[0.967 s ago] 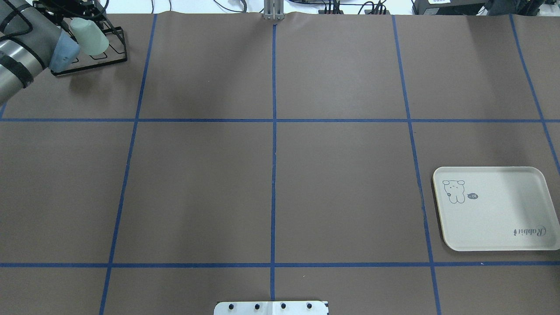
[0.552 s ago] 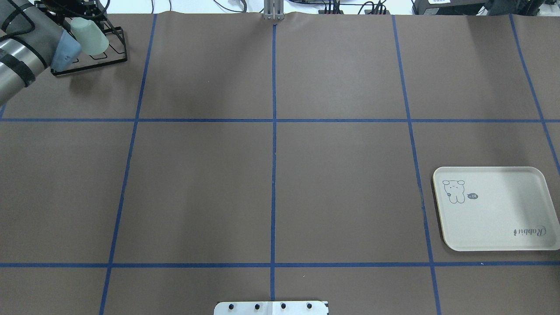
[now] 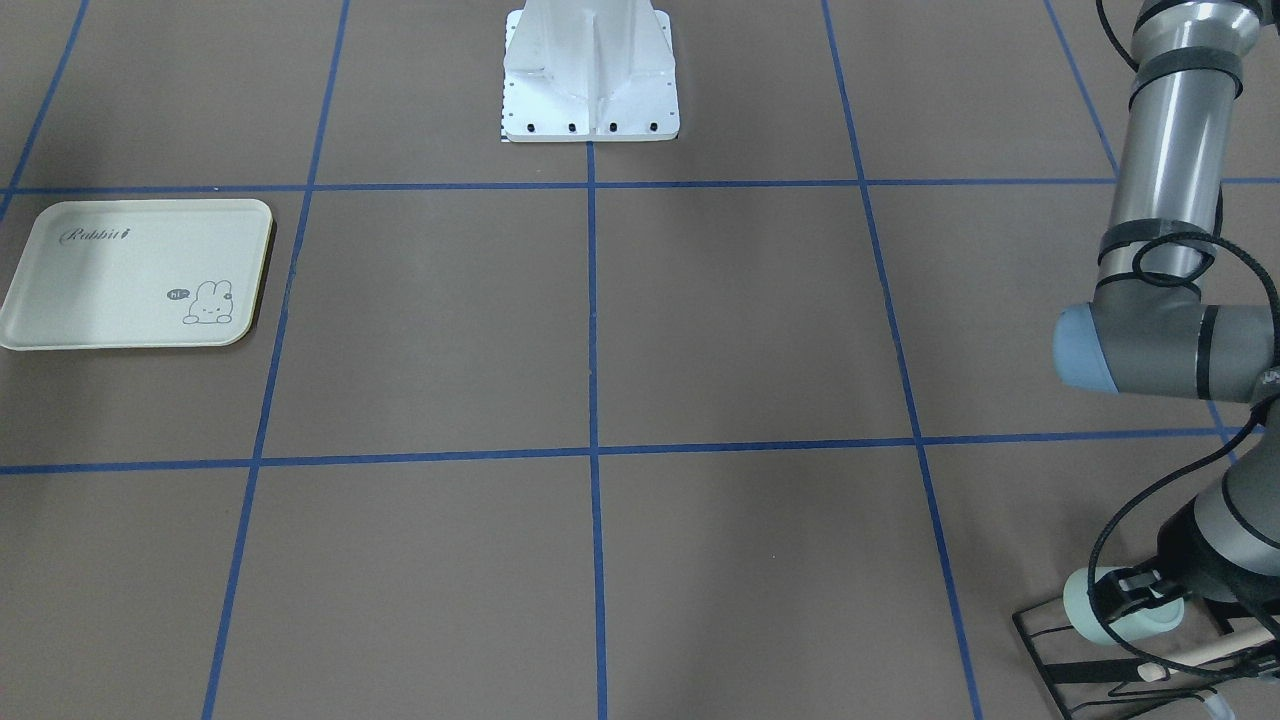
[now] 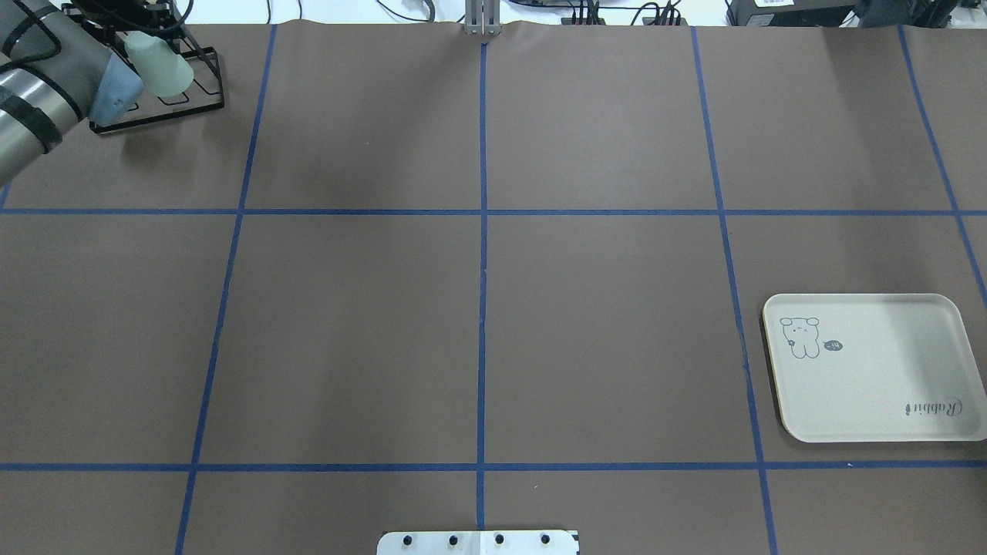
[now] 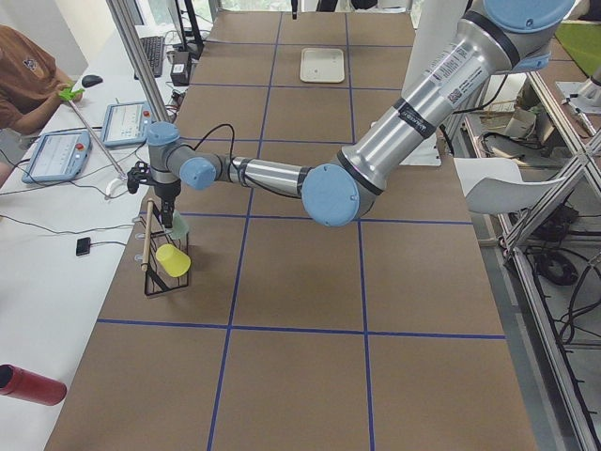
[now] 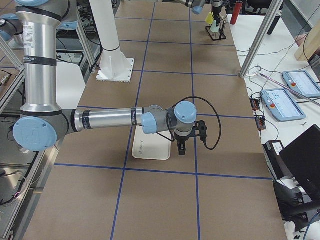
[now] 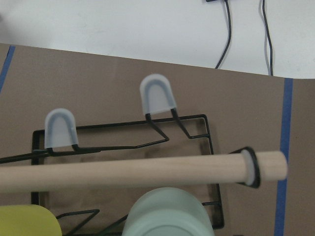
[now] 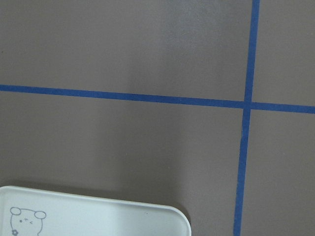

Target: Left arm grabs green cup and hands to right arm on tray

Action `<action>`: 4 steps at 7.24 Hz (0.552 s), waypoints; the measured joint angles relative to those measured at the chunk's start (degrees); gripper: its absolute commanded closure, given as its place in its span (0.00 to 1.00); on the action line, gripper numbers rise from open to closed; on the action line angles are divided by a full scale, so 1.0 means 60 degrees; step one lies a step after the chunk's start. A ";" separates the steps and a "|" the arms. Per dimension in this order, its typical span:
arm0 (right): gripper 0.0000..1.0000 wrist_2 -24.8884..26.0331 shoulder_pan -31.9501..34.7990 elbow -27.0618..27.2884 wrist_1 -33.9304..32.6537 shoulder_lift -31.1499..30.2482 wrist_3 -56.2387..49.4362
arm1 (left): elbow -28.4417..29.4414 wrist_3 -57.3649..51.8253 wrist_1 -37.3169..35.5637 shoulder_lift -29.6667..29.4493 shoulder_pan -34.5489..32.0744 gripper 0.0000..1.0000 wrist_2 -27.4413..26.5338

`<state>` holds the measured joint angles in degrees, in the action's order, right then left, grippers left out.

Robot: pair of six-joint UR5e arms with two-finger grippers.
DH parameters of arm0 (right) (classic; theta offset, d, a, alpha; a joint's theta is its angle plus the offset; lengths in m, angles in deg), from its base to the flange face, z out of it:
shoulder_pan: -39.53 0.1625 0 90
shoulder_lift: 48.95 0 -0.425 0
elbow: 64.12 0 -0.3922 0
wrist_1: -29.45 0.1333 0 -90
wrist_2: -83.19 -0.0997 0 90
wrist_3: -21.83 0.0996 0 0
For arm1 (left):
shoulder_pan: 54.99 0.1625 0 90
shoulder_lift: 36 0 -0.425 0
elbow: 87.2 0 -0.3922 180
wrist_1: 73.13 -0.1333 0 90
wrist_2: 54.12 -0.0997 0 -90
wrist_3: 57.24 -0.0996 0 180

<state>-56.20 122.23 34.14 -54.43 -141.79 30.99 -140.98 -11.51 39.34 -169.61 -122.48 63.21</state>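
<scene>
The pale green cup (image 4: 158, 63) sits tilted on a black wire rack (image 4: 197, 99) at the table's far left corner. My left arm reaches there. In the front view the left gripper (image 3: 1140, 592) stands astride the green cup (image 3: 1085, 598), one finger crossing its near side; I cannot tell whether it grips. The left wrist view shows the cup (image 7: 167, 216) close below. The cream tray (image 4: 871, 385) lies at the right. My right gripper (image 6: 182, 147) hovers at the tray's (image 6: 150, 147) far edge, seen only from the side, so I cannot tell its state.
A yellow cup (image 5: 174, 260) hangs on the same rack beside the green one (image 5: 177, 226). A wooden dowel (image 7: 123, 172) runs across the rack (image 7: 206, 132) just above the green cup. The robot base plate (image 4: 478, 542) is at the near edge. Operators' tablets lie beyond the table (image 5: 56, 155).
The left arm has stayed in place at the rack. The green cup and the tray stay about where they were.
</scene>
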 measured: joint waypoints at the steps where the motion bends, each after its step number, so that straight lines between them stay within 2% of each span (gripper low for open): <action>1: 0.00 0.0000 0.0000 0.0011 0.0003 0.0003 0.0001 | -0.0039 0.0119 0.0006 -0.0005 -0.0005 1.00 0.0003; 4: 0.00 -0.0003 0.0000 0.0047 0.0005 0.0016 0.0012 | -0.0440 0.0189 -0.0051 0.0153 -0.0037 1.00 0.0044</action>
<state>-56.22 122.23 34.43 -54.40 -141.70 31.06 -143.62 -10.37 39.03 -168.70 -122.71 63.47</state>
